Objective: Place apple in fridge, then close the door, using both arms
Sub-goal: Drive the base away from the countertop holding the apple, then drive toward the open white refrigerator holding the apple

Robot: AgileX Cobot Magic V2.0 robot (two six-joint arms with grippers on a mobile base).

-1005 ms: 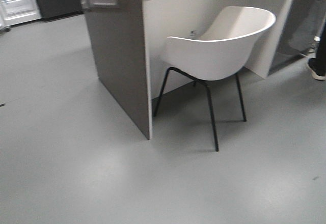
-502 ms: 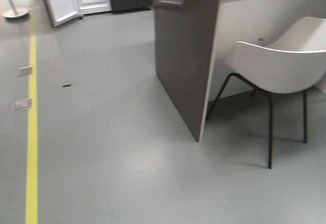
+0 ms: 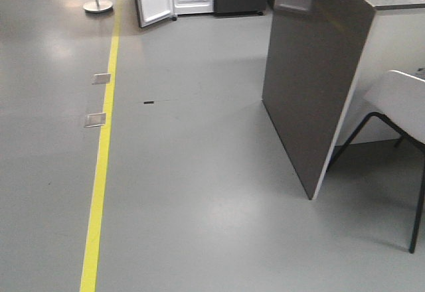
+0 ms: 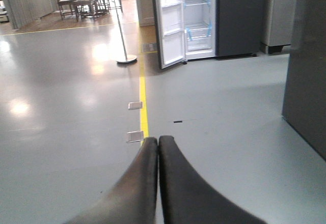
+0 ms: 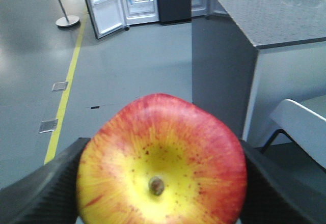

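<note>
The right tool (image 5: pixel 159 183) clamps the red-and-yellow apple (image 5: pixel 162 160), stem toward the camera. The left tool (image 4: pixel 158 147) is pressed closed and empty. The fridge (image 4: pixel 239 15) stands well away across the floor (image 3: pixel 199 172), its door (image 4: pixel 170 25) open.

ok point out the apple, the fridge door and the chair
apple (image 5: pixel 162 159): right wrist view, yellow patch above the stem
door (image 4: pixel 171 28): left wrist view, white inner face
chair (image 3: pixel 400 103): front view, white seat shell

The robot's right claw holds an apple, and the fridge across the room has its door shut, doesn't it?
Not quite. The door of the fridge stands open, with white shelves showing inside; the left wrist view shows it. The apple is indeed held in the right gripper.
</note>
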